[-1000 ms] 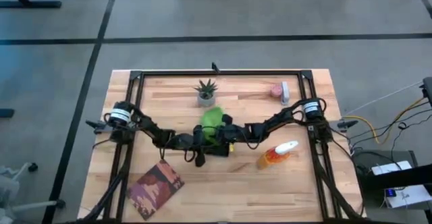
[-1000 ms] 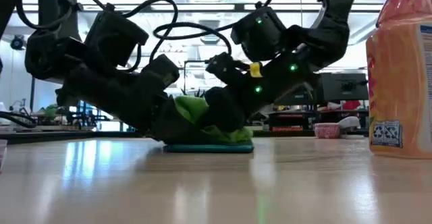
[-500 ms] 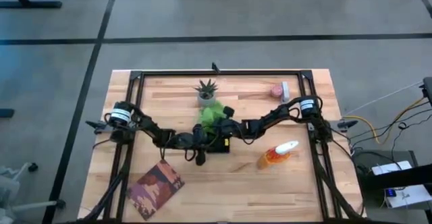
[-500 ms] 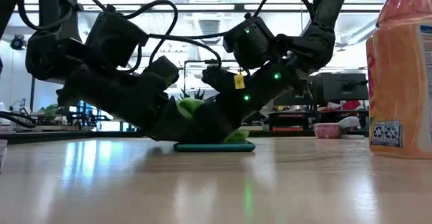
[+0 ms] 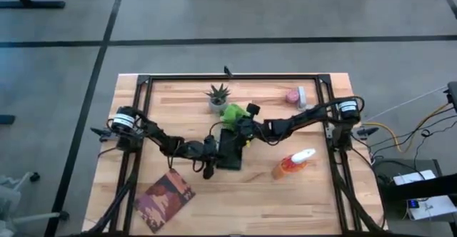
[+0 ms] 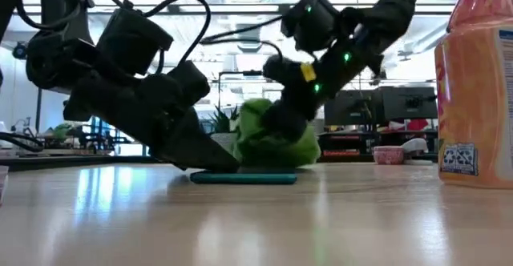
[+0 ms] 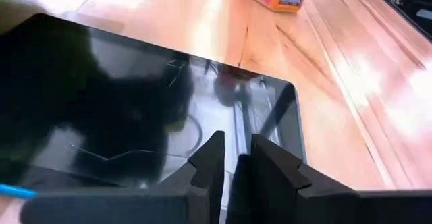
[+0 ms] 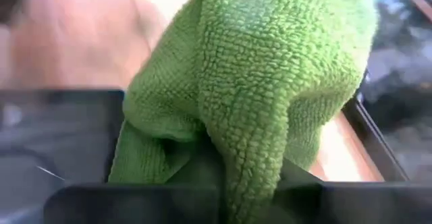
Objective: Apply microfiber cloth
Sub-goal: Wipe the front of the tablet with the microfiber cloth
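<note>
The dark tablet (image 5: 230, 149) lies flat near the middle of the wooden table (image 5: 314, 194), its long axis running from the near edge toward the far edge, slightly tilted. The microfiber cloth (image 5: 233, 113) is bunched into a lime-green lump at the tablet's far end, between the tablet and the small potted plant (image 5: 217, 97). In the low view the cloth (image 6: 275, 138) hangs as a rounded wad with its bottom touching or just above the tablet's far edge (image 6: 244, 178); it has no clear long axis, being crumpled.

The right claw (image 5: 243, 123) is clamped on the cloth from above, its fingers buried in the fabric (image 8: 270, 82). The left claw (image 7: 233, 166) rests at the tablet's left long edge, fingers almost together with only a thin gap, pressing on the glass and gripping nothing. The orange spray bottle (image 5: 293, 165) lies to the right of the tablet, well apart.
</note>
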Controlling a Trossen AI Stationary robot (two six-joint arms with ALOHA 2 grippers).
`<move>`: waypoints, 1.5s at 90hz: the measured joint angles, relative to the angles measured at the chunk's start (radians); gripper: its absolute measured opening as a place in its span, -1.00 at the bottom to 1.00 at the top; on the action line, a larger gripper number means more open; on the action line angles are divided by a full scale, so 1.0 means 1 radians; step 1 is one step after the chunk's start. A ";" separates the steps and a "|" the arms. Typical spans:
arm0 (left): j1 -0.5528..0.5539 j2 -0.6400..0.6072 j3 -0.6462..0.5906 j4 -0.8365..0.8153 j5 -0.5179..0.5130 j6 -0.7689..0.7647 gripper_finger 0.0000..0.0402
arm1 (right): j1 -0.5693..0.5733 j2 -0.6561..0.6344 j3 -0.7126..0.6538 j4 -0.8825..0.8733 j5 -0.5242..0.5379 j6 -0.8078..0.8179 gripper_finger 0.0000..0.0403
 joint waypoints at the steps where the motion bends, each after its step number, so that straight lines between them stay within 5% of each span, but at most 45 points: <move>1: 0.000 -0.001 0.000 -0.002 0.004 0.001 -0.71 | 0.000 -0.003 0.000 0.000 -0.017 -0.001 -0.99; 30: 0.001 -0.052 -0.009 -0.095 0.102 0.059 -0.71 | 0.013 0.141 0.007 0.227 -0.444 0.067 -0.99; 66: 0.000 -0.096 -0.013 -0.191 0.132 0.090 -0.71 | 0.040 0.316 0.173 0.248 -0.589 0.016 -0.99; 85: 0.004 -0.174 -0.021 -0.332 0.119 0.075 -0.71 | 0.050 0.216 0.189 -0.109 -0.426 0.009 -0.99; 105: 0.003 -0.309 -0.031 -0.547 0.072 0.089 -0.71 | 0.053 0.114 0.113 -0.193 -0.360 0.102 -0.99; 118: 0.002 -0.365 -0.034 -0.618 0.037 0.097 -0.71 | 0.073 0.075 0.074 -0.166 -0.249 0.108 -0.99; 135: 0.002 -0.371 -0.034 -0.622 0.034 0.121 -0.71 | 0.073 0.101 0.076 0.166 -0.279 0.087 -0.99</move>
